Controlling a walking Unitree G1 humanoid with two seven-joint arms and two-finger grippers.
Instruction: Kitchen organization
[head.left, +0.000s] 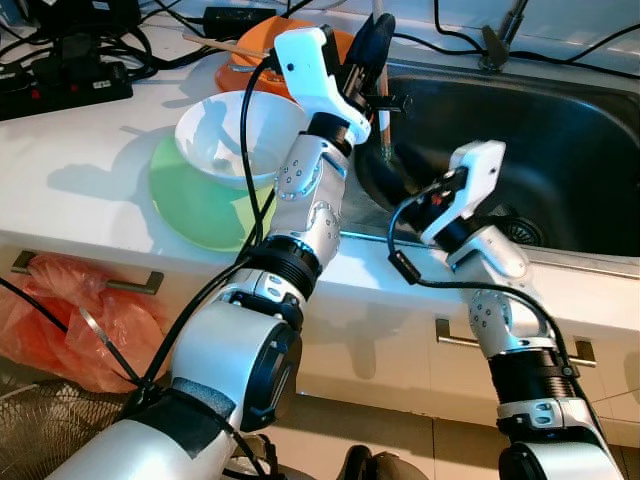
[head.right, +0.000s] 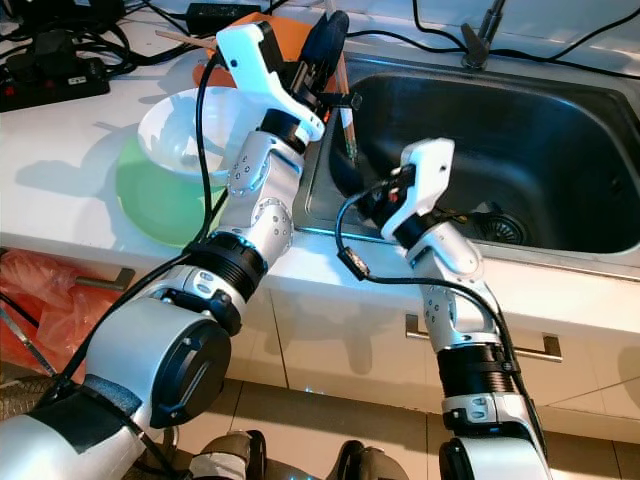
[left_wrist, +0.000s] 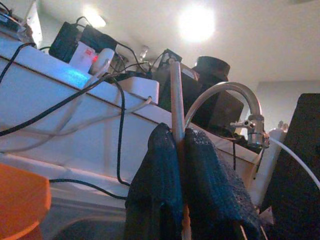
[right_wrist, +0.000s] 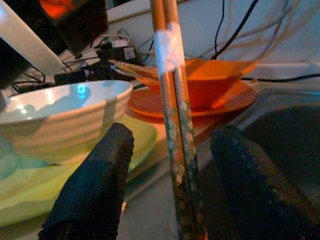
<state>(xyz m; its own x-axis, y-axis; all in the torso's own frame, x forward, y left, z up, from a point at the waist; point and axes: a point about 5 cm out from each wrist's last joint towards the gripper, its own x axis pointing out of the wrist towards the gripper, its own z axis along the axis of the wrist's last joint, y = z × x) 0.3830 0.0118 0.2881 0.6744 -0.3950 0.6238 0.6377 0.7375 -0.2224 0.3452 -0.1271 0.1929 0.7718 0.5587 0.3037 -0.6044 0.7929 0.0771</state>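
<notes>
Over the left edge of the sink, a pair of chopsticks hangs upright, each marked with a white band in the lower half and stained dark toward the lower ends; the left gripper has its two black fingers pressed together on the sticks, one on either side, so they are pinched and held above the basin. The right gripper reaches in low from the sink side with its jaws apart, and the chopsticks stand in the gap between its fingertips without clearly touching either one. Just beside the held sticks, on the white counter, a white bowl sits on a pale green plate. Behind these, near the back corner of the basin, an orange bowl rests on an orange plate, with another pair of pale chopsticks lying across it. The steel sink spreads out to the right, its drain near the right arm. A curved tap rises behind it. Black cables and a power strip crowd the back of the counter. Below, the cabinet front carries metal handles, and a red plastic bag slumps against it at the lower left.
</notes>
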